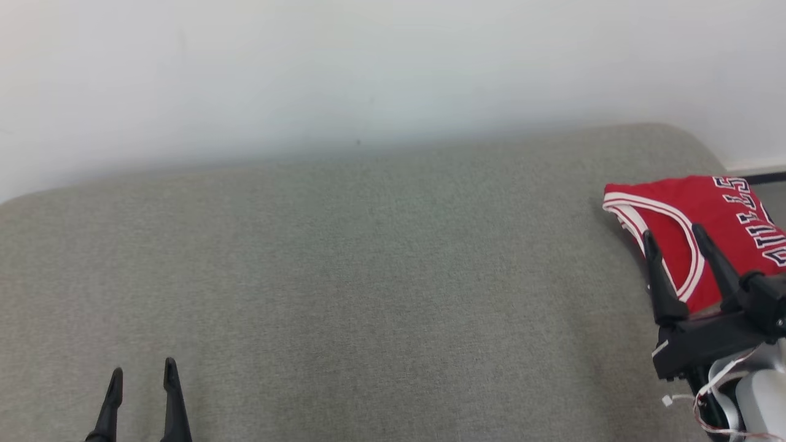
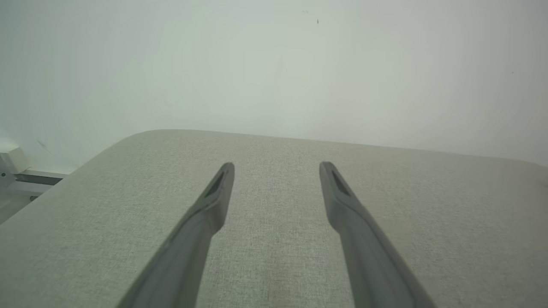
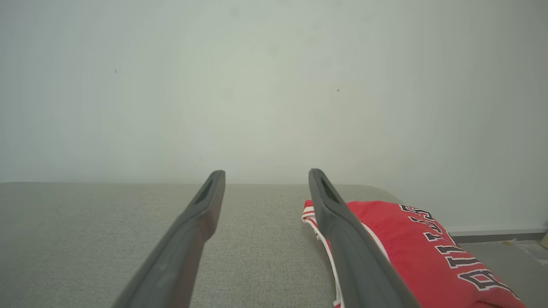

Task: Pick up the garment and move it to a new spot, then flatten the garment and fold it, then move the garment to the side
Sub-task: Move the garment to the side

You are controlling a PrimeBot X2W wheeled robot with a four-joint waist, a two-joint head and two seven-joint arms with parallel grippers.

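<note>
The garment (image 1: 706, 215) is a red jersey with white trim and dark lettering, folded into a neat pile at the far right of the grey cushioned surface (image 1: 368, 276). Over its near-left part hovers my right gripper (image 1: 675, 236), open, nothing between its fingers. In the right wrist view the garment (image 3: 424, 252) lies to the right of and partly behind the right finger, and my right gripper (image 3: 265, 177) points past the garment's left edge. My left gripper (image 1: 144, 371) stands open at the lower left, far from the garment. Bare fabric lies under my left gripper (image 2: 276, 169) in its wrist view.
A pale wall (image 1: 368, 73) rises right behind the cushioned surface. The surface rounds off at its far right corner, where a dark baseboard strip (image 1: 764, 178) and floor show. At the left wrist view's left edge sits a metal frame part (image 2: 25, 175).
</note>
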